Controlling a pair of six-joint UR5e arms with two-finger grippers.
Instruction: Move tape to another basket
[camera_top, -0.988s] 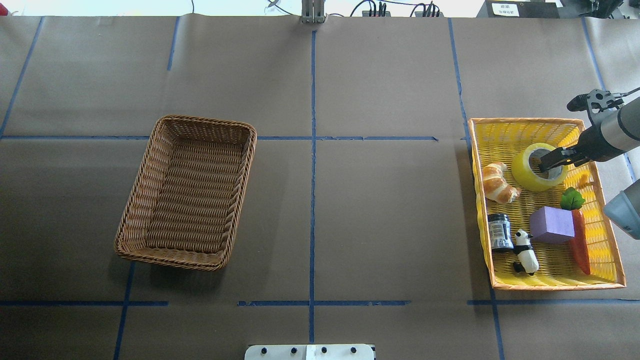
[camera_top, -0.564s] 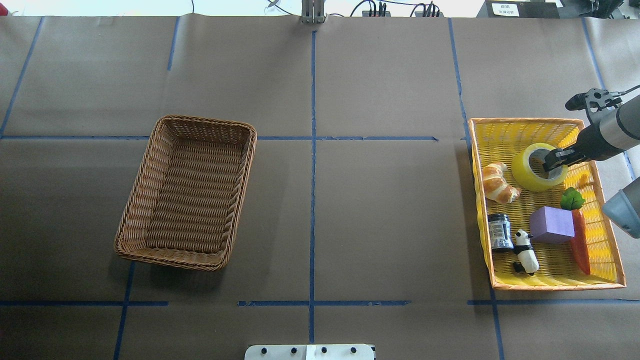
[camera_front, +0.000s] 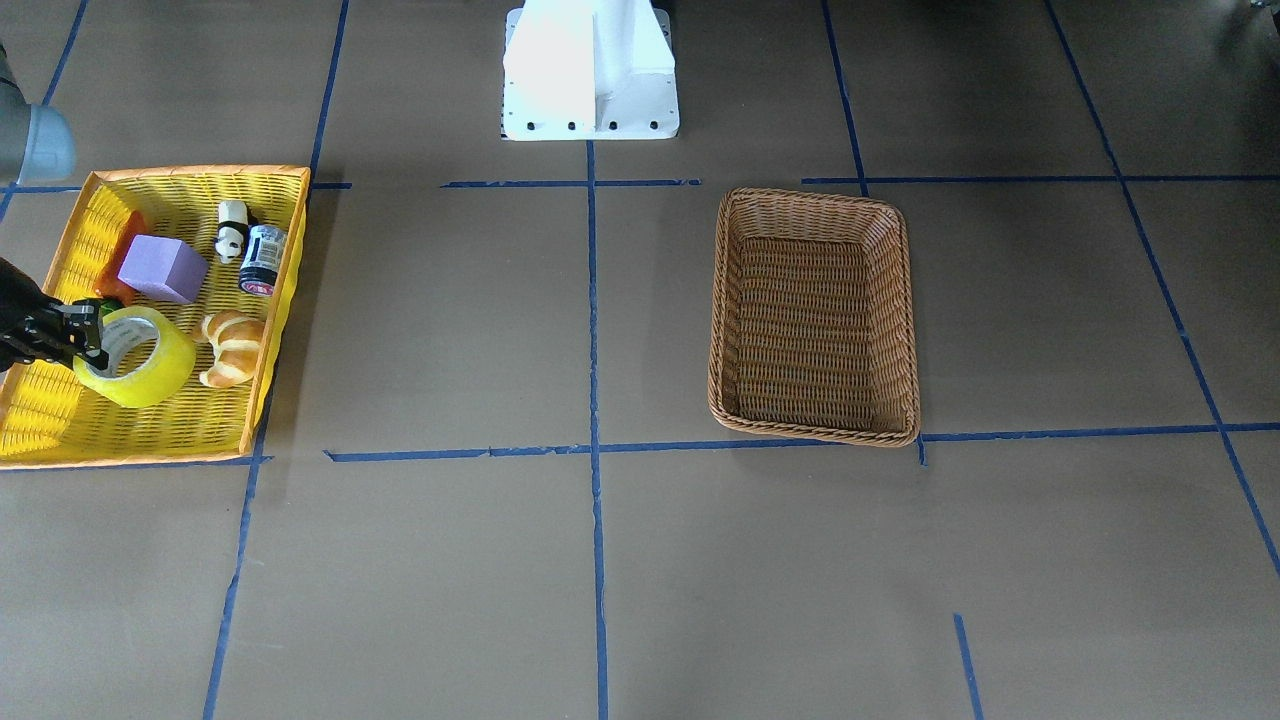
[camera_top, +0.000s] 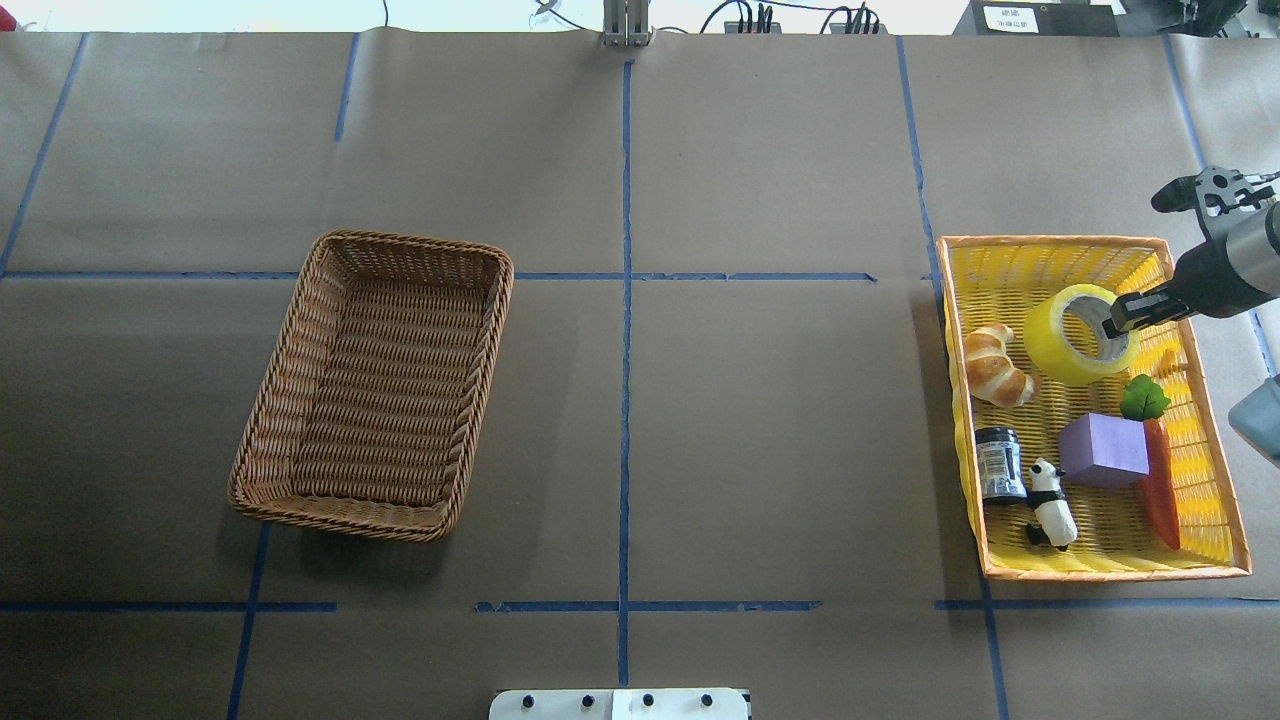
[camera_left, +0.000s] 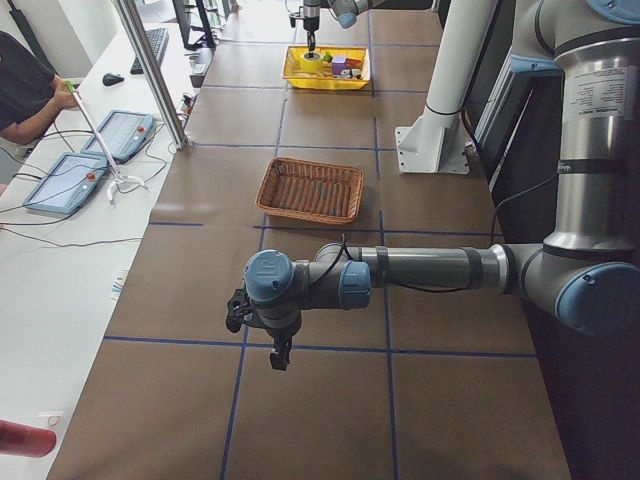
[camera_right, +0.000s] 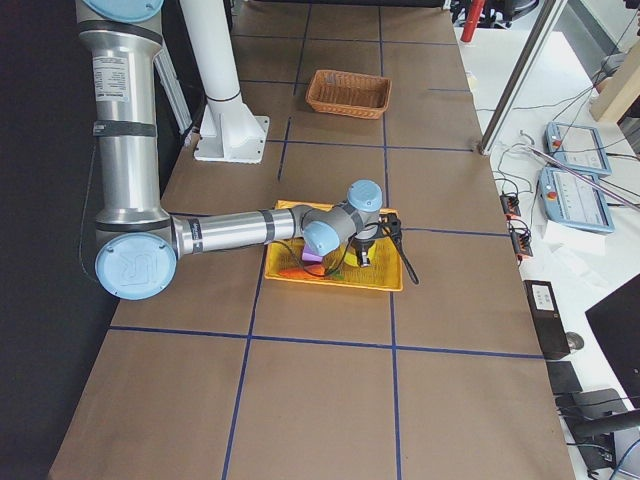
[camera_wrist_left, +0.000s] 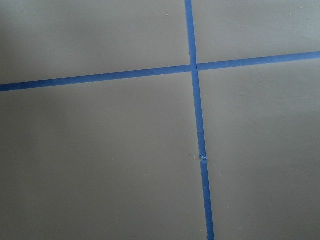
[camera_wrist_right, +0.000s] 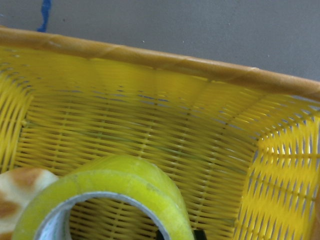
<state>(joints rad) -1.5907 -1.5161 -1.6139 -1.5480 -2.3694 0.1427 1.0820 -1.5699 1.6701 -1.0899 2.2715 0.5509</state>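
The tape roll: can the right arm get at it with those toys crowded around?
Looks like yes: the right arm's fingers clamp the tape rim from above; the croissant lies beside, not blocking.

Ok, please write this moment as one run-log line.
right tool: shut on tape | tape: tilted, inside yellow basket | wicker basket: no tape | left tool: unclear

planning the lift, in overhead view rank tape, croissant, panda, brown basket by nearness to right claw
1. tape, held by the right claw
2. croissant, left of it
3. panda, nearer the robot
4. brown basket, far left
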